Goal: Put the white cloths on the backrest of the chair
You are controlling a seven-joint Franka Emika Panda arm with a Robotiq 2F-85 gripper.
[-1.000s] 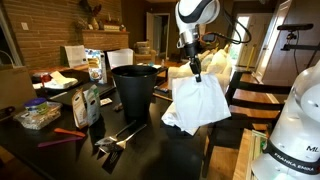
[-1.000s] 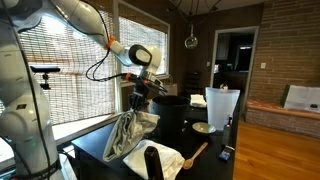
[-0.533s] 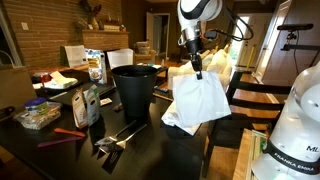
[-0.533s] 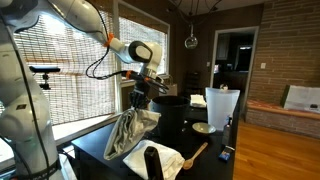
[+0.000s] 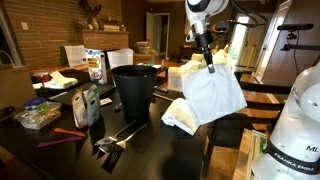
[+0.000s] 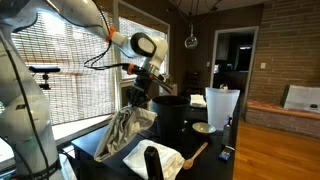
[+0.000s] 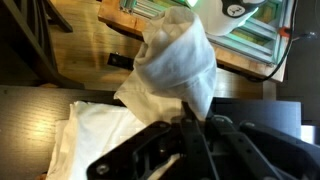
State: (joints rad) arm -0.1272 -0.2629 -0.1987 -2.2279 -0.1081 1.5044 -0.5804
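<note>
Dangling from the tool (image 5: 208, 62), one white cloth (image 5: 214, 96) hangs free in the air, pinched by the middle of its top edge between fingers pressed tight on the fabric. It's well up off the bench (image 5: 150, 152), at the bench's edge, with the lower hem flaring out wide.

Count the cloths: two. The second white cloth (image 5: 178, 116) lies folded on the bench right below and behind the hanging one. The wrist view confirms it: the held cloth (image 7: 180, 60) bunches up into the tool (image 7: 190, 150), and the other (image 7: 100, 135) lies folded on the dark bench top underneath.

One chair (image 5: 254, 94) shows just beyond the bench's edge, its dark backrest rails behind the hanging cloth. Neither cloth is on that backrest. Whether the hanging cloth brushes the chair, I cannot tell.

From the opposite side, an exterior view has the tool (image 6: 140, 92) up beside the window blinds, the cloth (image 6: 124, 132) draping down in grey folds to the bench.

One black bin (image 5: 135, 88) stands upright on the bench, just beside the hanging cloth. One wooden spoon (image 6: 195, 153) lies near the folded cloth (image 6: 135, 155).
</note>
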